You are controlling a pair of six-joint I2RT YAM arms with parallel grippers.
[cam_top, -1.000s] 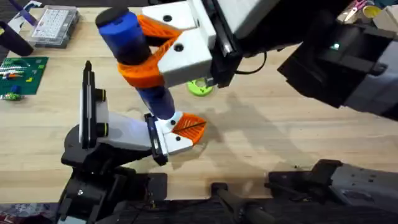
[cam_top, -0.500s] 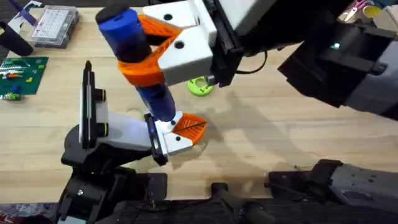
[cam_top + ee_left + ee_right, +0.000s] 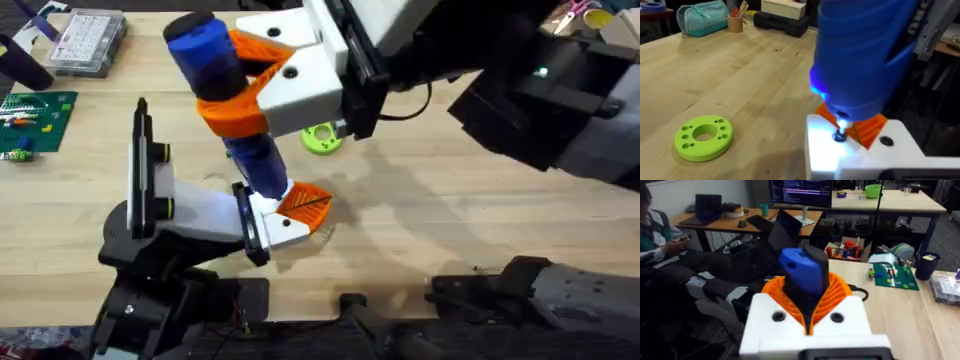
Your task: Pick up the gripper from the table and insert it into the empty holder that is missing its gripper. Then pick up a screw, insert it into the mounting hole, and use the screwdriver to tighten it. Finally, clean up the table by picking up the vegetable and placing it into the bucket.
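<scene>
Beside the screwdriver (image 3: 225, 105), a lime-green ring (image 3: 322, 138).

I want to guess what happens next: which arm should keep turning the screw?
The right arm, probably. Its gripper already holds the screwdriver, whose tip sits on the screw in the white block.

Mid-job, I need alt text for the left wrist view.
The blue screwdriver, its light glowing, stands bit-down on a screw in the white block, orange ribbed finger just behind. A lime-green ring lies flat on the wooden table.
</scene>
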